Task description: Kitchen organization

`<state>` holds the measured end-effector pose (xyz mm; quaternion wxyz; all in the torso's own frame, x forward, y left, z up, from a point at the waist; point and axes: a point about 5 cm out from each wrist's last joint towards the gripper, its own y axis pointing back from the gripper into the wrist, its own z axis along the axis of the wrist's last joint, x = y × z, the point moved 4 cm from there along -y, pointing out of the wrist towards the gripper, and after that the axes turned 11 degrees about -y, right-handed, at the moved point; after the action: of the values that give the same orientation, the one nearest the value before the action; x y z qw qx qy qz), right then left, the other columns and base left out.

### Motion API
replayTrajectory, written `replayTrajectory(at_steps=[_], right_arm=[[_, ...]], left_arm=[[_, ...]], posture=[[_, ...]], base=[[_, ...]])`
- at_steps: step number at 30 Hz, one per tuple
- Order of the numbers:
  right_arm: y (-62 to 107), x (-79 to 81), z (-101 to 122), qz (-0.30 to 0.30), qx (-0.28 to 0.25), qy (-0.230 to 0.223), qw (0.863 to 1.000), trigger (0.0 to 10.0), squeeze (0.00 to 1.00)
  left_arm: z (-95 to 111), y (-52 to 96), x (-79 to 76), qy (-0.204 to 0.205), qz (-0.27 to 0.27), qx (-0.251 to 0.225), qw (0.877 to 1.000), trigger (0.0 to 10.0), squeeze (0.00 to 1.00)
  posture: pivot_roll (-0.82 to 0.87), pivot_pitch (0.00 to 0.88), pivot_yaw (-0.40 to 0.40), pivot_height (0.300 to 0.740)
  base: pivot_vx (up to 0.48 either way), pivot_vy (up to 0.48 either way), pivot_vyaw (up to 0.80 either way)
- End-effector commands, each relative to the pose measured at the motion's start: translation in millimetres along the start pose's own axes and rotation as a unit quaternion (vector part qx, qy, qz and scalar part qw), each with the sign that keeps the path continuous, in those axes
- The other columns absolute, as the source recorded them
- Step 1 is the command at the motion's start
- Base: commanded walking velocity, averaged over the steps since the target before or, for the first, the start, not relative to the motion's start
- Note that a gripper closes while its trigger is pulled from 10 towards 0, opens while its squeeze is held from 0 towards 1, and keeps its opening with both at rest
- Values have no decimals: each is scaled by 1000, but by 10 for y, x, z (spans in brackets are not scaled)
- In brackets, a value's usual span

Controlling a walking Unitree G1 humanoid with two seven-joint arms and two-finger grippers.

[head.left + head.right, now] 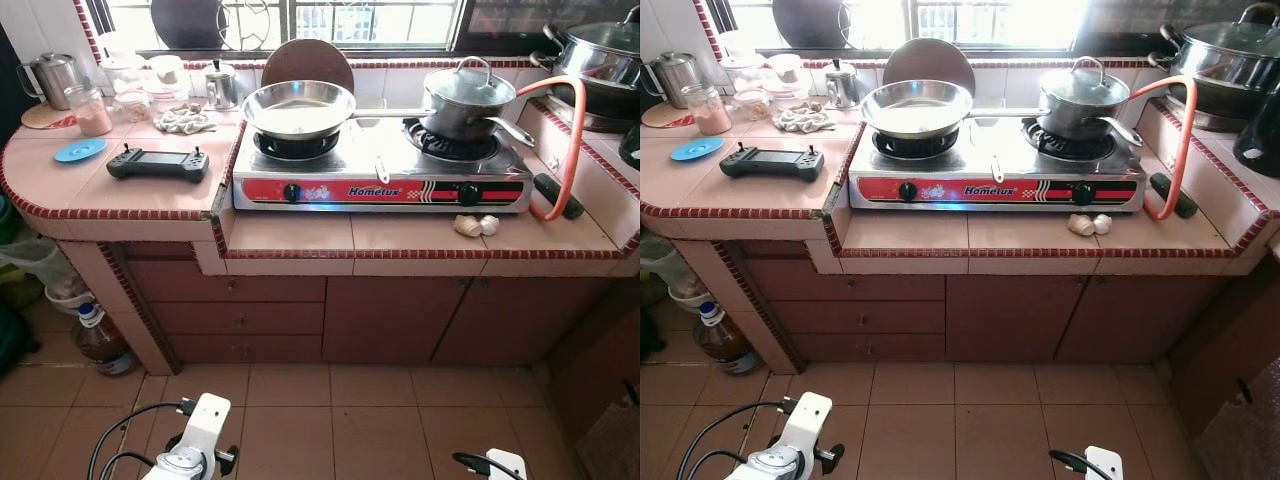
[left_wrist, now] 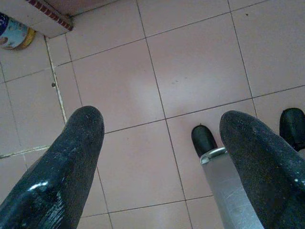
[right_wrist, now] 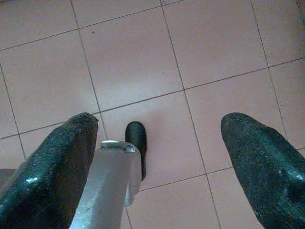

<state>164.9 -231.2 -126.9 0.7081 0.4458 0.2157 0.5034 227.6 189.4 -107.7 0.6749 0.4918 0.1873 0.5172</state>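
On the tiled counter (image 1: 300,232), the gas stove (image 1: 380,180) was taken as landmark; items were logged left to right.

Far left of stove: steel kettle (image 1: 50,76) and a jar (image 1: 88,108) of pinkish stuff, seen at the back. Blue lid (image 1: 80,150) and black handheld controller (image 1: 158,163) were seen nearer the counter edge. A crumpled cloth (image 1: 183,121) and a small steel pot (image 1: 220,86) were noted just left of stove, toward the wall.

On stove's left burner: shallow steel pan (image 1: 298,108), apparently empty. Judged light, stiff and slick; best taken by the rim or the long handle. On the right burner: lidded saucepan (image 1: 467,100). Contents could not be seen, so possibly heavy; side handle judged the grip point, lid likely loose.

In front of stove at right: two garlic bulbs (image 1: 476,225), judged light, papery, easily crushed. Orange gas hose (image 1: 570,130) was seen looping right of stove; to be avoided.

Below, over the floor tiles (image 2: 157,95): left gripper (image 2: 162,138) and right gripper (image 3: 155,140) were both hung low, fingers spread wide, nothing held.

Which item was meant by the task could not be told.
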Motion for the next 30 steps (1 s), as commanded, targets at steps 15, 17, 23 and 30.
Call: replayTrajectory(at_steps=[15, 17, 23, 30], right_arm=[[2, -6, 0, 1, 0, -1, 1000, 10000, 0], [1, -6, 5, 0, -1, -1, 1000, 10000, 0], [-4, 10, -1, 1, 4, 0, 1000, 10000, 0], [-7, -3, 48, -9, -10, -3, 1000, 10000, 0]], left_arm=[[-72, 3, -28, -5, 1, 9, 1000, 10000, 0], [-72, 3, -30, -6, 1, 9, 1000, 10000, 0], [-72, 3, -38, -8, 0, 9, 1000, 10000, 0], [-76, 2, -45, -5, -1, 10, 1000, 10000, 0]], posture=[[34, 0, -10, 740], [33, 0, -9, 740], [32, 0, -11, 740], [30, 0, -14, 740]], base=[[0, 0, 0], [0, 0, 0], [0, 0, 0], [0, 0, 423]])
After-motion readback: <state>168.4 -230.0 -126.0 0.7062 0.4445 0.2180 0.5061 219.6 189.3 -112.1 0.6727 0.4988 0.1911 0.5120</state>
